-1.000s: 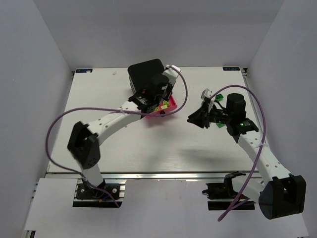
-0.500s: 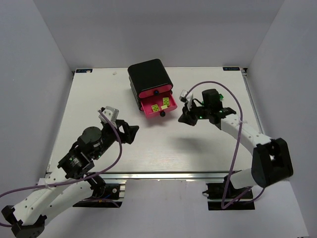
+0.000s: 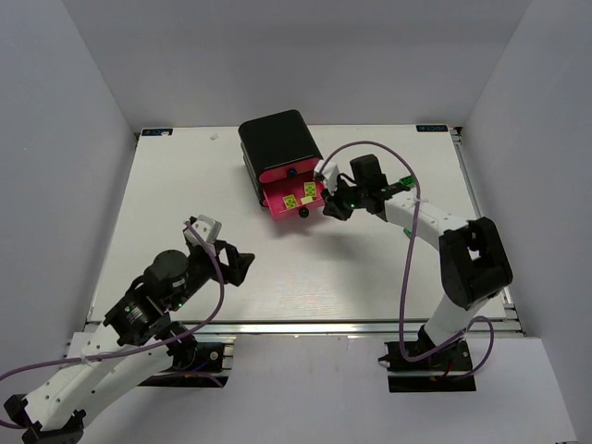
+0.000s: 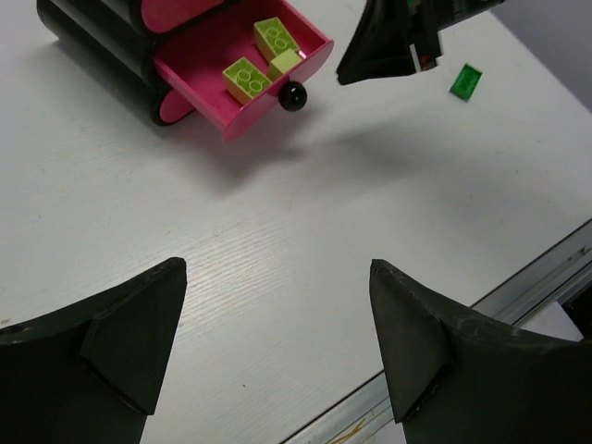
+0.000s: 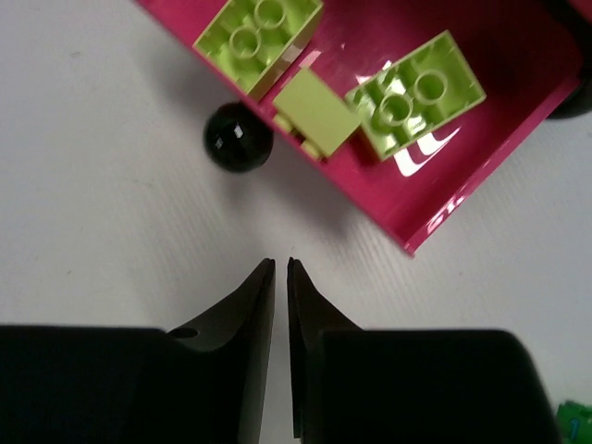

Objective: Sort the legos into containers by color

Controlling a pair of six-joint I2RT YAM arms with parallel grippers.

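Observation:
One pink drawer [image 3: 282, 200] of the black cabinet [image 3: 276, 139] is pulled out; the containers' other drawers are pushed in. Three legos lie in it: two lime-yellow bricks [image 5: 259, 32] [image 5: 416, 92] and a small pale yellow one [image 5: 317, 109]. My right gripper [image 5: 280, 264] hovers just off the drawer's front right corner, near the black knob [image 5: 238, 137]. Its fingers are shut with nothing between them. A green lego [image 4: 465, 80] lies on the table behind it. My left gripper [image 4: 277, 268] hangs open and empty over bare table, well in front of the drawer [image 4: 231, 120].
The table's metal front edge [image 4: 518, 287] runs close under the left gripper. The right arm [image 3: 421, 217] stretches across the table's right half, its purple cable [image 3: 370, 148] arching above. White walls close in three sides.
The left arm has pulled back from the drawer to the near left and its gripper has opened. The right arm swung left to the drawer's corner and its fingers closed.

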